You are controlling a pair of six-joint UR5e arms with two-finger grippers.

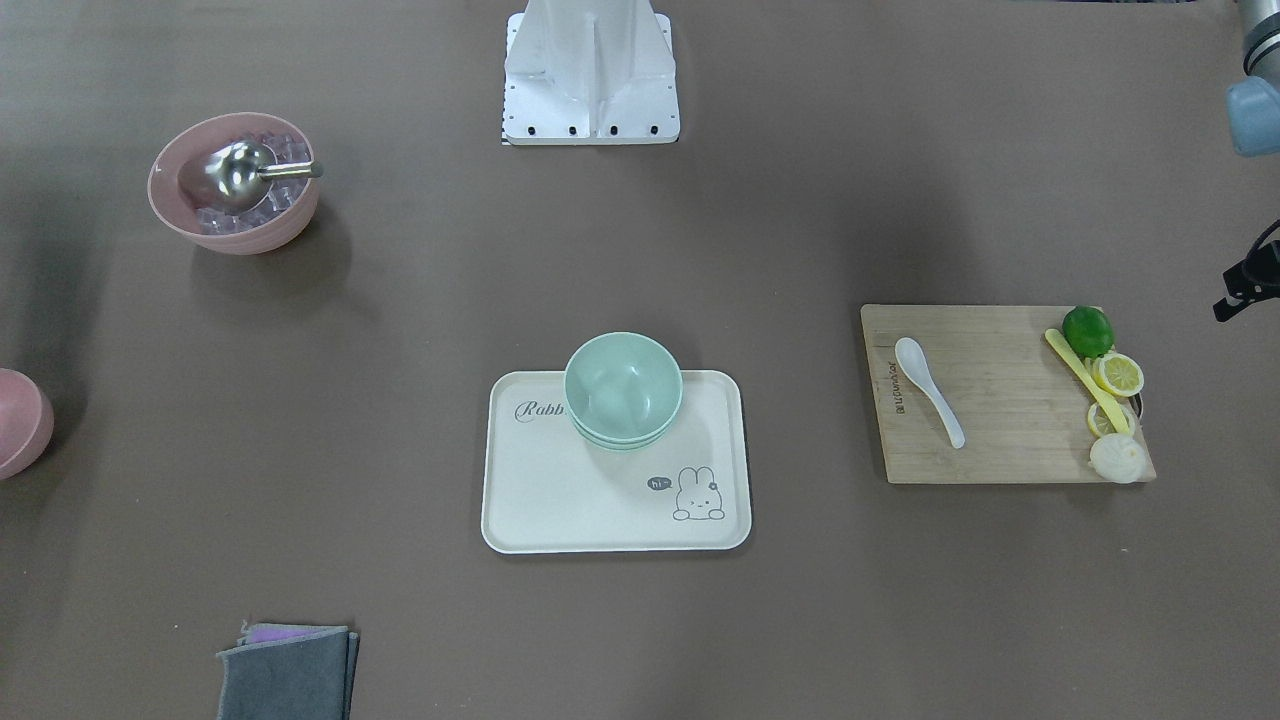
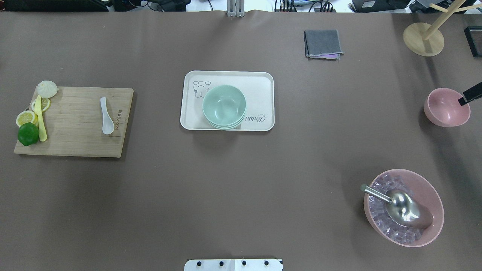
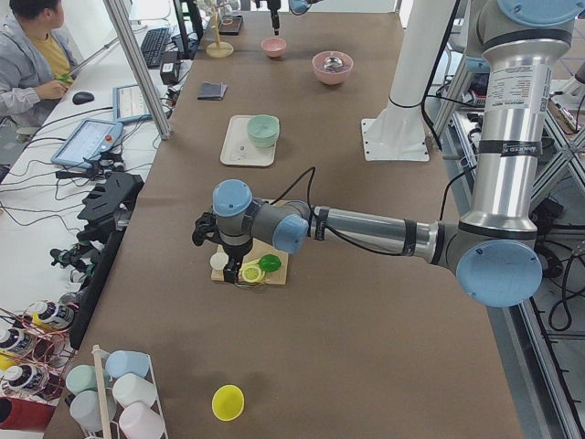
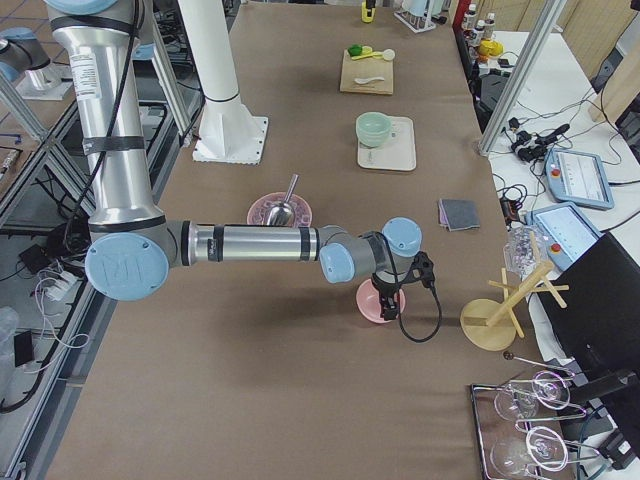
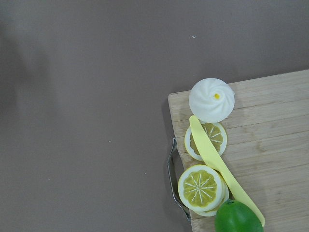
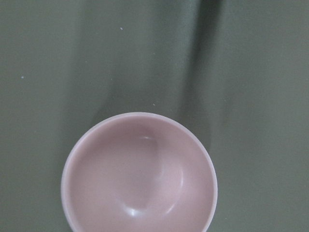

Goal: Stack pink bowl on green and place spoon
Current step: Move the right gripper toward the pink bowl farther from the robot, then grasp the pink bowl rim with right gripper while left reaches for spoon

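The plain pink bowl [image 2: 444, 111] stands upright and empty at the table's right end; it also shows in the front view [image 1: 20, 420] and fills the right wrist view [image 6: 140, 174]. My right gripper [image 4: 385, 287] hovers just over it; I cannot tell whether it is open. The green bowl [image 2: 224, 105] sits on a cream rabbit tray [image 2: 260, 81], apparently atop other green bowls. The white spoon [image 2: 106, 116] lies on a wooden cutting board [image 2: 75, 139]. My left gripper [image 3: 218, 243] hangs above the board's outer end, away from the spoon; its state is unclear.
A larger pink bowl [image 2: 438, 210] with clear cubes and a steel scoop [image 2: 403, 209] is near the robot's right. On the board's outer end lie a lime [image 1: 1087, 330], lemon slices, a yellow utensil [image 1: 1085, 378] and a white bun [image 1: 1117, 458]. A grey cloth [image 2: 323, 43] and a wooden stand [image 2: 423, 37] are far right.
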